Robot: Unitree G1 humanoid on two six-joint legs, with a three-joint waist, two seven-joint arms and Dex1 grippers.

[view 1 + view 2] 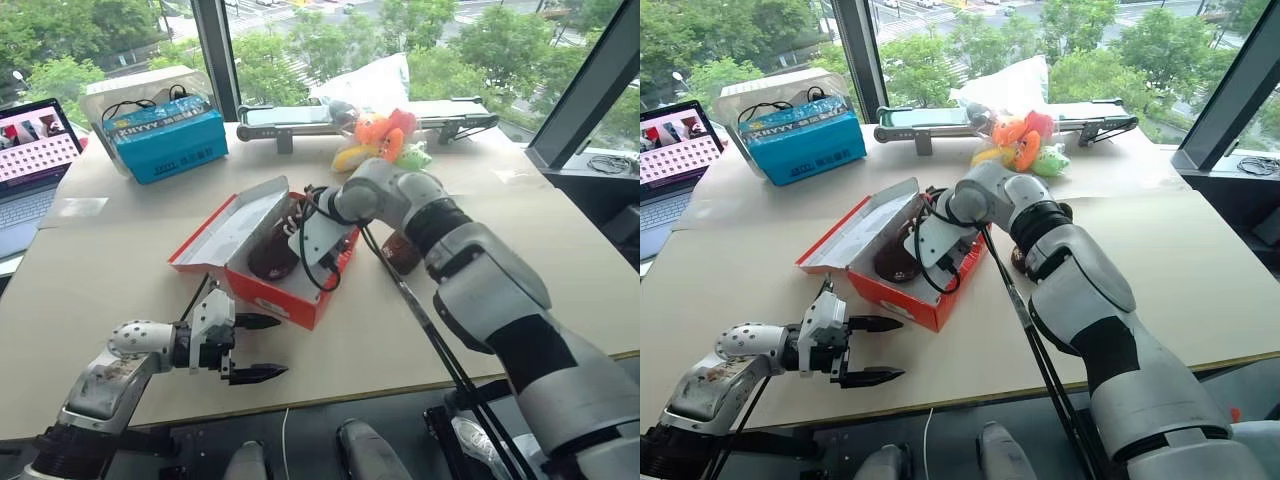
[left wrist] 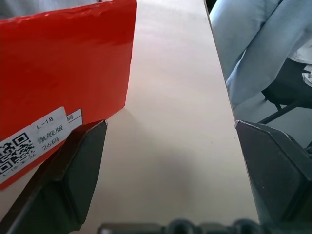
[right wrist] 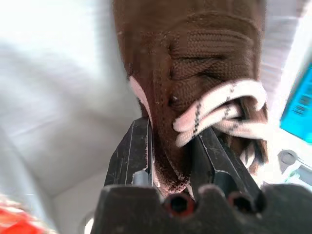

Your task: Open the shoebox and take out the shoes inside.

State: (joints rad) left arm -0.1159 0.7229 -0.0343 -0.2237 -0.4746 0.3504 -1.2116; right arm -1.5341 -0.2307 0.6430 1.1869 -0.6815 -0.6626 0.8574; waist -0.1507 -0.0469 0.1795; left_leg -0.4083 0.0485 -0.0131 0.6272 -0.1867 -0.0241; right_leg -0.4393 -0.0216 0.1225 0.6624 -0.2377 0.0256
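One dark brown shoe [image 3: 195, 63] with white laces, pinched in the right jaws; left jaws spread

The right arm is reached forward and bent down over the open shoebox [image 1: 262, 262], its wrist tilted so that the right hand [image 3: 170, 161] is pointed into the box. Its two black fingers [image 3: 134, 156] are clamped on the rim of a brown shoe [image 3: 195, 63]. The left hand [image 1: 250, 348] is held just in front of the shoebox's near corner, level, with its fingers spread apart around nothing
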